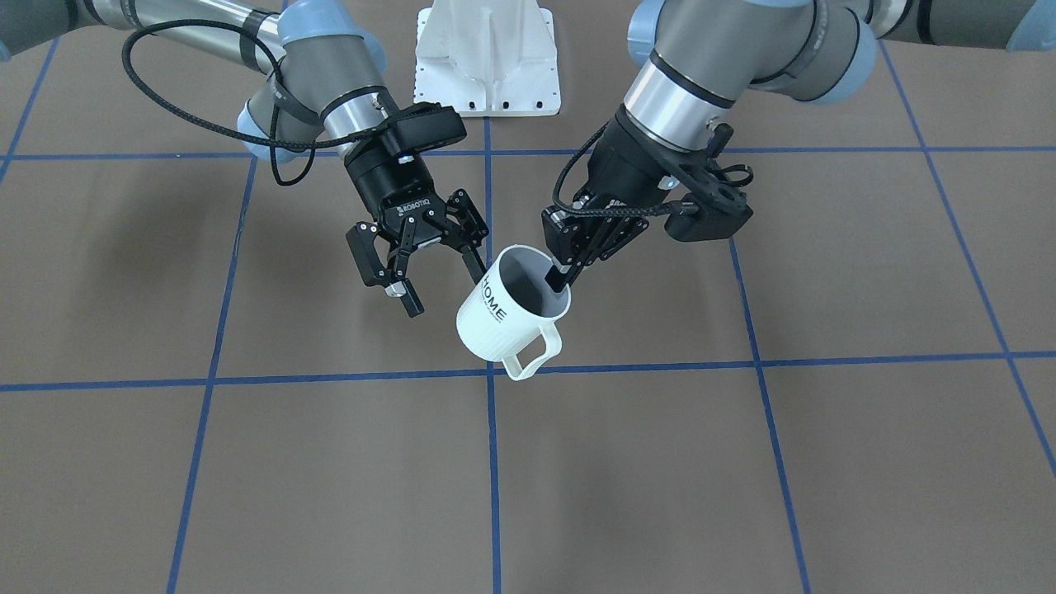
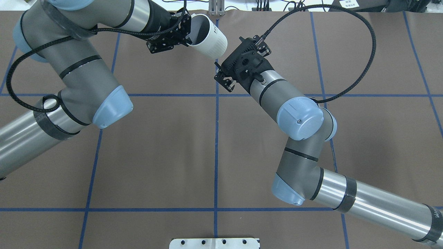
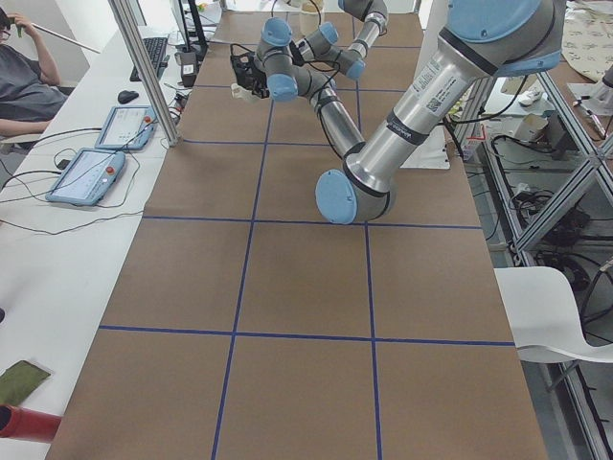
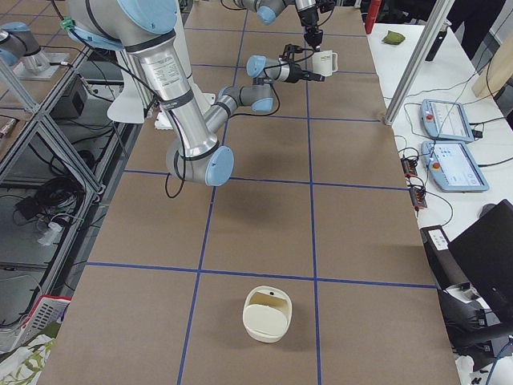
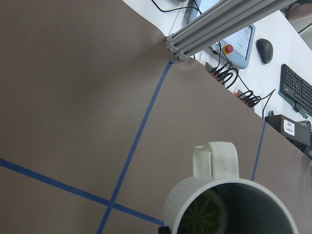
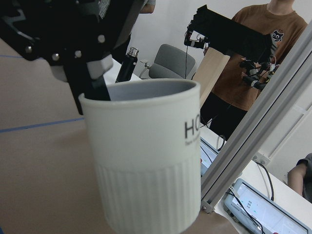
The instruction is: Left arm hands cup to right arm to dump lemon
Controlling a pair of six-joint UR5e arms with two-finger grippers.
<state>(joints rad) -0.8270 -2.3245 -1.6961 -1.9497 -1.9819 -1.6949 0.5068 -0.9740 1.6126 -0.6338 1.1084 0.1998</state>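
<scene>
The white ribbed cup (image 1: 510,318) with black "HOME" lettering hangs tilted above the table, handle toward the operators' side. My left gripper (image 1: 559,276) is shut on its rim, one finger inside. In the left wrist view a yellow-green lemon slice (image 5: 204,217) lies at the cup's grey bottom (image 5: 253,209). My right gripper (image 1: 443,286) is open and empty right beside the cup, apart from it. The right wrist view shows the cup (image 6: 146,161) close up, with a left finger (image 6: 90,83) on its rim. From overhead, the cup (image 2: 211,38) sits between the left gripper (image 2: 183,34) and right gripper (image 2: 221,74).
A white mount plate (image 1: 487,62) stands at the robot's base. A cream-coloured container (image 4: 267,314) lies on the table far toward the robot's right end. An aluminium post (image 4: 413,64), tablets (image 4: 454,164) and operators are along the far edge.
</scene>
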